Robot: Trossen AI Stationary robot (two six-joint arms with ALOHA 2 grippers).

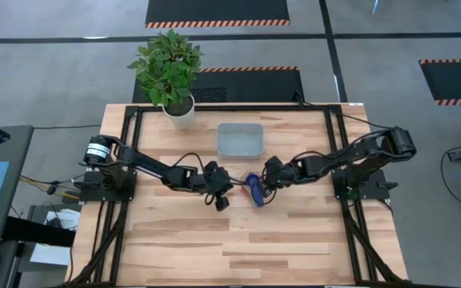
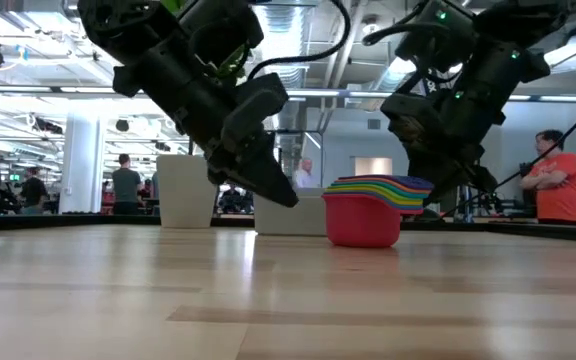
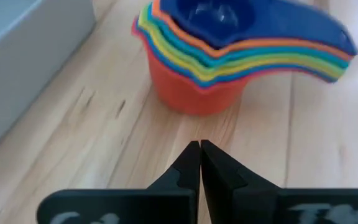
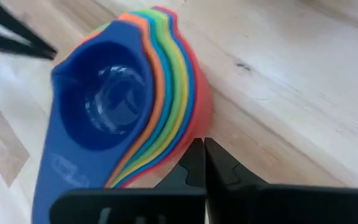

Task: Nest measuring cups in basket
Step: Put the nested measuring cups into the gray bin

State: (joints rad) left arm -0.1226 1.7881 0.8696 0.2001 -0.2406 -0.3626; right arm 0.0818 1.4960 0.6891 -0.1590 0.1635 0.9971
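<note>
The measuring cups [image 1: 254, 190] stand nested in one stack on the table's middle, resting on the red cup's base [image 2: 363, 232], with the dark blue cup [image 4: 101, 102] on top and the handles [image 3: 303, 50] fanned out to one side. The basket [image 1: 240, 139] stands behind the stack toward the far edge. My left gripper [image 3: 199, 148] is shut just left of the stack, with bare wood between. My right gripper [image 4: 202, 148] is shut right beside the stack's right side, its tips at the red cup's wall. My right gripper's shut fingertips [image 4: 194, 155] slant down from the table's right to the red cup's side wall [image 4: 199, 118], below the fanned rims. I cannot tell whether they touch it. The stack stands upright on the table.
A white plant pot [image 1: 179, 112] with a leafy plant stands at the far left of the table, left of the basket. The near half of the wooden table [image 1: 238, 248] shows bare boards. People stand in the room beyond the table's far edge.
</note>
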